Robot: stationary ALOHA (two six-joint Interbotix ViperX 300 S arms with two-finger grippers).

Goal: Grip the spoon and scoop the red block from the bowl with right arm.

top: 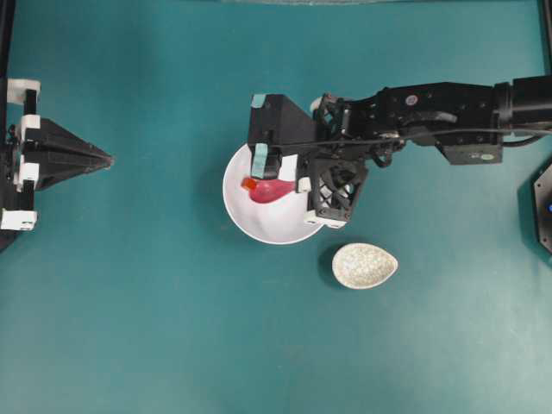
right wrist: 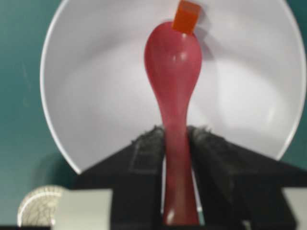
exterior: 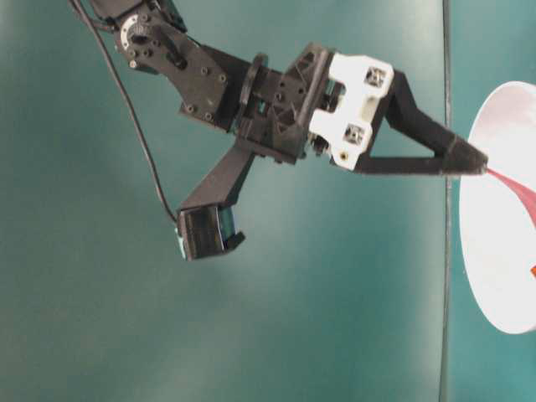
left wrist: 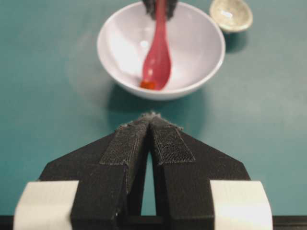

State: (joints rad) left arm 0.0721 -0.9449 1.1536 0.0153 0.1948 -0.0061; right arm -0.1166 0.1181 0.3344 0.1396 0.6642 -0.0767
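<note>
Surface: flat teal tabletop (top: pixel 172 328), matte, seen in all four views.

Overhead view. Item 1: bowl (top: pixel 259 226), round, plain white, near the table's middle. Item 2: right arm (top: pixel 431 112), black, reaching in from the right edge, its right gripper (top: pixel 274 169) over the bowl's upper rim, teal patches on the wrist camera's housing. Item 3: spoon (top: pixel 272 191), glossy magenta-pink, scoop lying inside the bowl, handle running up into the gripper. Item 4: red block (top: pixel 248 184), tiny, red-orange, inside the bowl at the scoop's left tip, touching it. Item 5: speckled cream dish (top: pixel 364 265), egg-shaped, on the table just below and right of the bowl, apart from it. Item 6: left gripper (top: pixel 102 159), black, pointed, at the left edge, well apart from the bowl, tips brought together.

Table-level view. Right gripper (exterior: pixel 479 162) shown large across the frame, white fittings behind its dark fingers, tips meeting in a point. Bowl (exterior: pixel 502 243) partly cut off at the right edge, a strip of the spoon (exterior: pixel 512 188) showing pink against it.

Left wrist view. Left gripper (left wrist: pixel 151 120) closed on nothing, pads pressed together. Beyond it the bowl (left wrist: pixel 196 48), the spoon (left wrist: pixel 157 62) sloping down into it, the block (left wrist: pixel 147 85) at the scoop's near tip, the dish (left wrist: pixel 232 14) behind right.

Right wrist view. Right gripper (right wrist: pixel 175 139) clamped on the spoon's handle, both pads against it. Scoop (right wrist: pixel 173 62) extends over the bowl's interior (right wrist: pixel 96 96); block (right wrist: pixel 186 17) sits at the scoop's far tip, on the bowl's inner surface. Dish (right wrist: pixel 38 203) at lower left corner.
</note>
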